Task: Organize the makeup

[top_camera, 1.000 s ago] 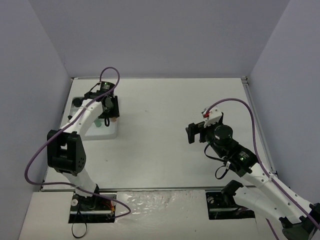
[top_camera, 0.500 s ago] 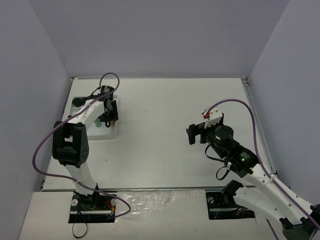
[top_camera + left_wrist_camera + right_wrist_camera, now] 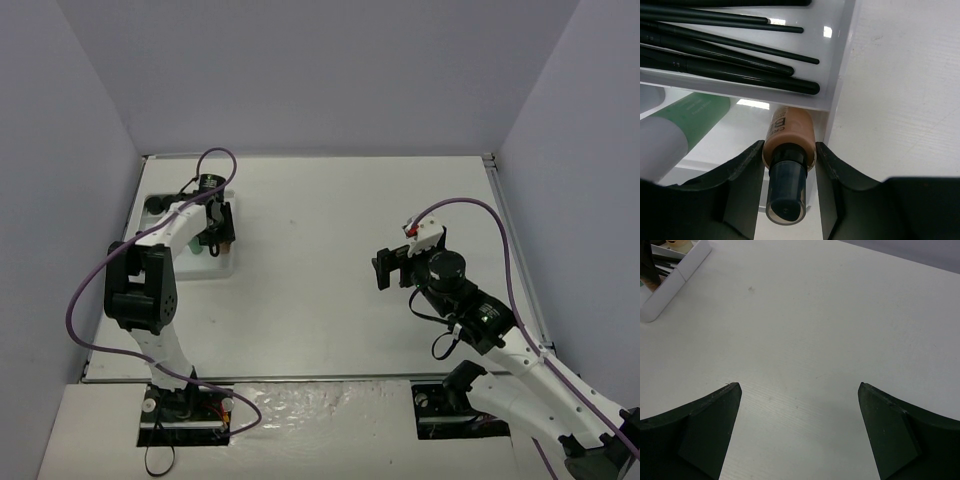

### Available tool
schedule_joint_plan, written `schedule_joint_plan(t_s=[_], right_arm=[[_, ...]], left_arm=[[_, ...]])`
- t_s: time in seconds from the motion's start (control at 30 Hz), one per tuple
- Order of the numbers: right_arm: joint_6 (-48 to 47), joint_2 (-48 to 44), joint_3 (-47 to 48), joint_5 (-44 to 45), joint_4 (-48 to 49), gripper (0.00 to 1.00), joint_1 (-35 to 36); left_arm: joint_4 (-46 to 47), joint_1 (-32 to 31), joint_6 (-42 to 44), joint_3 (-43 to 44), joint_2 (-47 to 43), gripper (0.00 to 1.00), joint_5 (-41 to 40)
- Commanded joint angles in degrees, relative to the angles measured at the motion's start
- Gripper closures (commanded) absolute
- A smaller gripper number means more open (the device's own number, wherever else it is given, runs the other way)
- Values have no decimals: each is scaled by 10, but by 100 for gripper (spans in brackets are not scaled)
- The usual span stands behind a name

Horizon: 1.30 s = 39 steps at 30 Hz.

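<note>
Tan bottle (image 3: 789, 137) clamped in our left gripper (image 3: 790, 150); we've slid farther over the tray (image 3: 840, 75), and it lies in the compartment beside the green bottle (image 3: 695, 112). Nearly placed. Our right gripper (image 3: 799, 390) gapes, empty.

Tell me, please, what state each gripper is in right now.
Left gripper: closed on the beige bottle.
Right gripper: open, holding nothing.

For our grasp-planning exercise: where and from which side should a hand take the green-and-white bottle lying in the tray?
Probably across its round middle, from above, straddling the long axis: the green-and-white bottle lies flat in its compartment, with the beige bottle close beside it, so a side approach looks cramped.
</note>
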Motion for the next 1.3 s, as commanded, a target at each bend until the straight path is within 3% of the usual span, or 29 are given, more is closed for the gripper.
schedule_joint_plan(t_s=[0.0, 0.83, 1.0, 1.17, 1.27], right_arm=[[-1, 5, 23, -6, 28, 0, -4], [1, 4, 18, -11, 29, 0, -3], [1, 5, 18, -10, 29, 0, -3], [0, 3, 19, -8, 28, 0, -4], [-1, 6, 22, -9, 29, 0, -4]], left_arm=[[15, 11, 6, 1, -10, 88, -5], [20, 23, 39, -14, -26, 87, 9], [15, 27, 40, -14, -22, 78, 9], [12, 27, 36, -14, -29, 56, 17], [4, 27, 34, -8, -33, 49, 21]])
